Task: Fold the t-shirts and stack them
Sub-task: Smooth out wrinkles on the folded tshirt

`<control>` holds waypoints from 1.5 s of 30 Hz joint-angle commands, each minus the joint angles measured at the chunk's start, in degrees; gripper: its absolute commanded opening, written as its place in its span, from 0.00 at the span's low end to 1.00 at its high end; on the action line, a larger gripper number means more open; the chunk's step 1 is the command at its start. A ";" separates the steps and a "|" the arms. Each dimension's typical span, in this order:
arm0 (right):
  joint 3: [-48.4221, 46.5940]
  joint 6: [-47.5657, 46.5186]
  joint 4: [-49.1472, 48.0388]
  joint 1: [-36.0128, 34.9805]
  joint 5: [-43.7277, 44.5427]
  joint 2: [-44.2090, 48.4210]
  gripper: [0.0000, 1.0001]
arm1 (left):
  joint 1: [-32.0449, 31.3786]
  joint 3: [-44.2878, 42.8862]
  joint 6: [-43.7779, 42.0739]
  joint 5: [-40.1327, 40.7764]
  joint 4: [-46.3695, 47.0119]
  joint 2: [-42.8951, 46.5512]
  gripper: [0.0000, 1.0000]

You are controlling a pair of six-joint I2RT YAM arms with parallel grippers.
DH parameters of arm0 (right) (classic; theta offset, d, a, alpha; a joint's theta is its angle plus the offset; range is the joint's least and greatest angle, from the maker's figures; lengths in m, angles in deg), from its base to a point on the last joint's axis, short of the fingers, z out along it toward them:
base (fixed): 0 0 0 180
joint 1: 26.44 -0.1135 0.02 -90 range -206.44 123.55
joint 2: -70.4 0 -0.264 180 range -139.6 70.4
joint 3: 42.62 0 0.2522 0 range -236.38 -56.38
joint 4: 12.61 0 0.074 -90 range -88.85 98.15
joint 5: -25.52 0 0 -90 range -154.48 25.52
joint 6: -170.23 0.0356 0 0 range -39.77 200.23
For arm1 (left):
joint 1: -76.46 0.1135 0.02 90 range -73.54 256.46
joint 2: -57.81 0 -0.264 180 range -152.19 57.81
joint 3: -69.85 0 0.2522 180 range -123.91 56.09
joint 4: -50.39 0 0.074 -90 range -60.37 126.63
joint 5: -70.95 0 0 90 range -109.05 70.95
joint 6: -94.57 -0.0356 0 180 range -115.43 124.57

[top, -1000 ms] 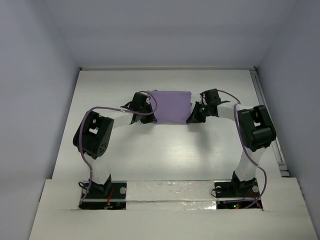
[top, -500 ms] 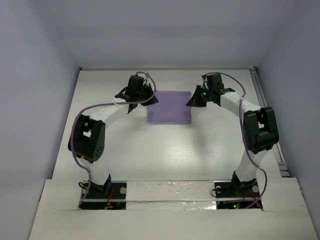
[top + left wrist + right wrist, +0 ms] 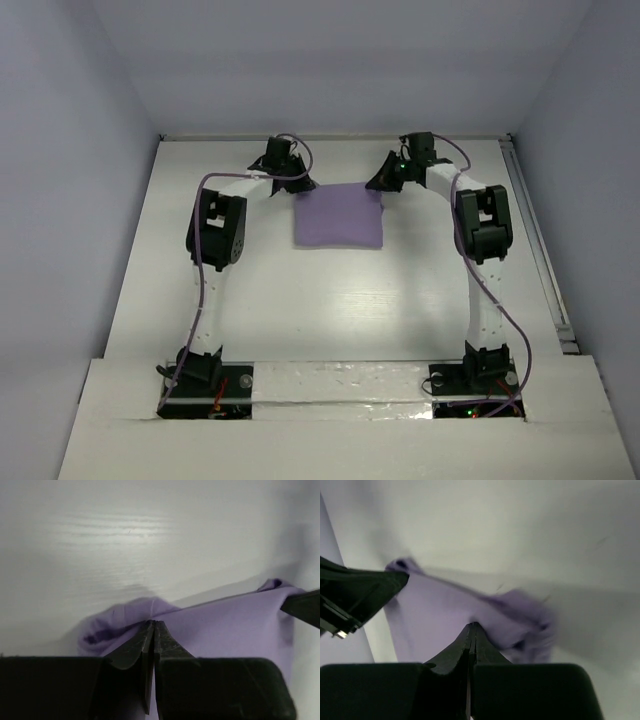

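A flat white wooden table (image 3: 330, 310) is seen enclosed by pale grey walls (image 3: 70, 200) on three sides. The white and black left arm (image 3: 215, 230) and the matching right arm (image 3: 480, 225) are stretched out from their bases at the near edge towards the far half of the table. A plain lavender-purple short-sleeved t-shirt of soft thin fabric (image 3: 338, 218) is laid there, folded into a compact rectangle, between the two arms and near the back of the table. Its near part is rested flat on the surface, while its far edge is drawn into a taut line between the two tools. The black two-finger left gripper (image 3: 303, 185) is placed at the far left corner of the t-shirt, and in the left wrist view its jaws are pressed together with a bunch of purple cloth pinched at their tips. The black two-finger right gripper (image 3: 377, 184) is placed at the far right corner, and in the right wrist view, which is somewhat blurred, its jaws are likewise clamped on a gathered fold of the fabric.
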 commanded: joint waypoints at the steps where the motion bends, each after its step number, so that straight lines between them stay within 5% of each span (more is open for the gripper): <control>1: -5.91 2.29 -0.97 3.72 -3.19 -3.50 0.00 | 1.19 -4.45 -1.42 -0.27 0.27 -0.16 0.00; 10: -6.55 1.41 -0.87 5.84 -3.63 -8.43 0.00 | 3.39 -3.15 -1.25 0.53 4.22 -2.63 0.00; 20: -6.00 3.25 -1.85 6.46 -6.27 -0.54 0.00 | 4.53 -4.28 -1.68 2.99 2.21 11.24 0.07; 23: -6.54 1.33 0.08 6.46 -4.70 7.46 0.15 | 4.53 -4.80 -3.70 6.49 -1.20 18.19 0.28; 24: -5.40 0.54 0.52 6.46 -3.90 9.83 0.36 | 4.53 -4.28 -4.14 7.55 -1.83 21.95 0.40; 28: 3.19 -4.82 4.04 6.46 1.19 23.18 0.93 | 4.53 0.63 -4.76 11.16 -2.01 32.33 0.60; 35: 35.45 -8.16 4.21 6.46 12.59 58.76 1.00 | 4.53 17.94 -0.20 6.86 0.35 55.62 0.70; 39: 41.71 -8.79 6.94 6.46 20.97 78.61 1.00 | 5.06 29.88 3.75 8.17 1.94 71.51 0.80; 42: 39.26 -7.56 12.26 6.46 22.12 82.09 1.00 | 5.06 34.55 5.95 10.11 0.80 79.52 0.91; 45: 38.29 -7.21 14.76 6.46 24.40 82.80 1.00 | 5.06 36.67 6.31 10.81 -4.02 84.71 0.92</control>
